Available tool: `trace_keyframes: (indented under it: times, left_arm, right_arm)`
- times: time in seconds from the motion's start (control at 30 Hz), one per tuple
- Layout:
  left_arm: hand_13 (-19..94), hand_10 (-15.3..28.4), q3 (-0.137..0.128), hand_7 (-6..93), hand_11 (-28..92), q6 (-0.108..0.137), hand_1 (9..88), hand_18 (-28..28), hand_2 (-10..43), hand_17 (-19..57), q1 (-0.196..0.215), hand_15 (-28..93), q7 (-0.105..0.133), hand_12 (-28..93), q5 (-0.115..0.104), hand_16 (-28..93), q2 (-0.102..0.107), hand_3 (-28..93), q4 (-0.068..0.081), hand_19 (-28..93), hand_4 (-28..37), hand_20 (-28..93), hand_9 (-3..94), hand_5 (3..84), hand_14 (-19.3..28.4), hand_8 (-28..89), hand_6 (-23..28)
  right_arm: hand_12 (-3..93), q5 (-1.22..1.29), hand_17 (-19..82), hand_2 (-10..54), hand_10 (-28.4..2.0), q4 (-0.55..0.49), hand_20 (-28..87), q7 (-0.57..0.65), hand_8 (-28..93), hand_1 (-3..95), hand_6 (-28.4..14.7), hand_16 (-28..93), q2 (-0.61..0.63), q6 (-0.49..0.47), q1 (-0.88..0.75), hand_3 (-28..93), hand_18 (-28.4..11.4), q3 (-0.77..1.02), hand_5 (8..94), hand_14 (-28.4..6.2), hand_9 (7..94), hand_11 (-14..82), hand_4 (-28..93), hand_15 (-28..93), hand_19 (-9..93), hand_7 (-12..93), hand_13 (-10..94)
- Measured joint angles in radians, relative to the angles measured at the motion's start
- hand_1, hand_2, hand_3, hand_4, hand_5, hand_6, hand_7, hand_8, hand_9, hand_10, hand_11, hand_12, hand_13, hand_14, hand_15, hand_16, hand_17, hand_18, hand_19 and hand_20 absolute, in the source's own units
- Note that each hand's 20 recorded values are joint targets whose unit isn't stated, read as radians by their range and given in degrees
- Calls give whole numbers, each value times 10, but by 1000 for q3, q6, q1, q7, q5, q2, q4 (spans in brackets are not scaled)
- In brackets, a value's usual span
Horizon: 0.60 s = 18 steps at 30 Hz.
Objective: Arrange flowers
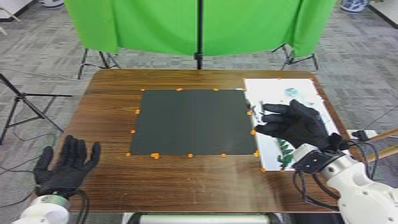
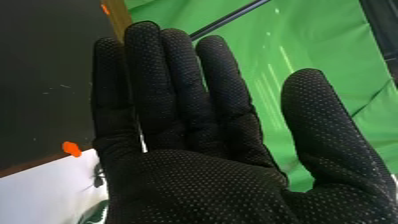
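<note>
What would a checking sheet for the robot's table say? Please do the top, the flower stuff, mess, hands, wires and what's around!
Surface: brown table with a dark mat and, to its right, a white sheet.
Job's things: green leaves at the sheet's near part; a pale blue-green thing at its far part, too small to name.
Clutter: small orange bits around the mat.
Hands: left hand open, left of the mat; right hand open, over the sheet. Both hold nothing.
Cables: black cables beside the right arm; more by the left wrist.
Surroundings: green cloth behind the table, tripod at left, grey floor.
</note>
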Motion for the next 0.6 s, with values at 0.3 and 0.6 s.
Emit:
trace_keyframes:
  times: [0.3, 0.6]
  left_arm:
    - [452, 159, 1, 349, 370, -75, 277, 187, 129, 47, -6, 550, -2, 196, 157, -15, 9, 757, 3, 518, -269, 182, 510, 497, 169, -144, 66]
    - [452, 158, 1, 346, 369, -77, 278, 186, 128, 46, -26, 546, -1, 198, 123, -12, 10, 753, 3, 509, -267, 192, 509, 498, 169, -141, 66]
  right_arm:
    - [257, 10, 193, 167, -180, 0, 275, -8, -90, 198, -31, 249, 3, -5, -5, 727, -194, 18, 549, -145, 599, 219, -213, 500, 496, 273, 510]
    - [257, 14, 193, 152, -181, -1, 281, -15, -89, 202, -32, 249, 9, -4, -4, 724, -197, 20, 550, -146, 603, 223, -212, 502, 503, 275, 511]
